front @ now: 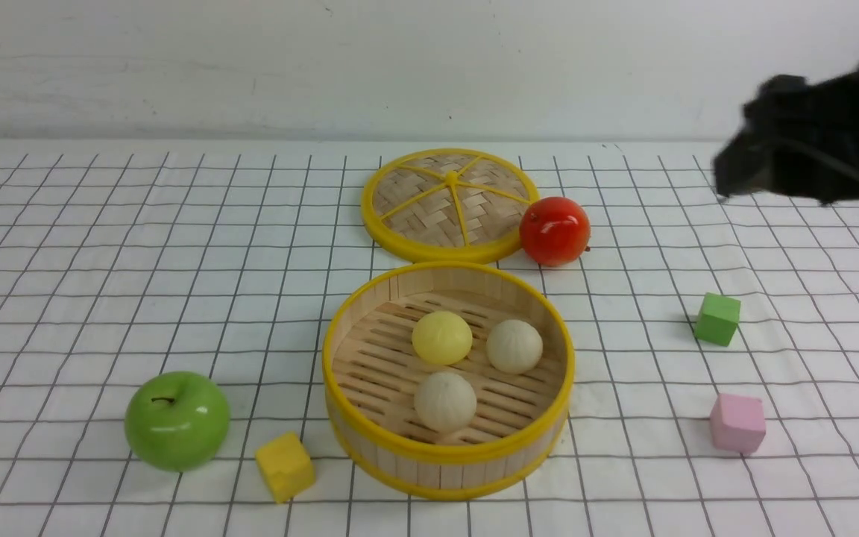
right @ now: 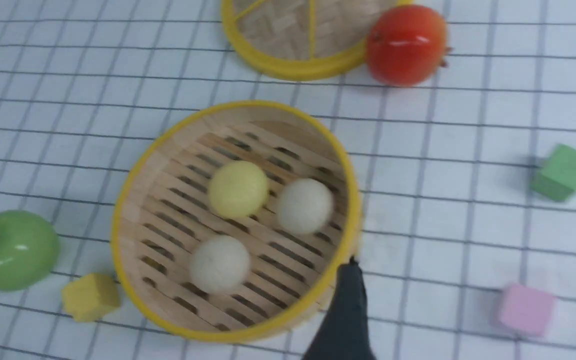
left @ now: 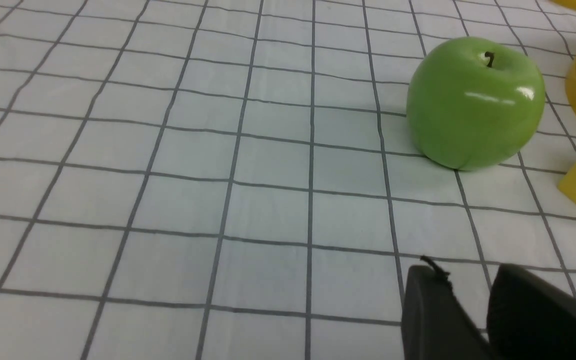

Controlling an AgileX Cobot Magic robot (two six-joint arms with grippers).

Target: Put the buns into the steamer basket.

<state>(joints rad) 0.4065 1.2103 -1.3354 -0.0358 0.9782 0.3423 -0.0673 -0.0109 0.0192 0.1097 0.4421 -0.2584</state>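
Bamboo-walled steamer basket point(front: 448, 451) on the grid-marked tabletop, its slotted floor bearing all three buns: one pale yellow bun point(front: 442, 338) and two cream-beige buns point(front: 445, 402), so that the loading called for appears complete, with no bun left to place. Beyond the basket lies the woven lid point(front: 418, 209), beside the glossy red fruit point(front: 555, 231); the green apple point(front: 177, 421) stands outside the wall. Right gripper point(right: 475, 265) has widely parted fingers and left gripper point(left: 468, 275) slightly parted tips, both empty; only withdrawal seems to remain.
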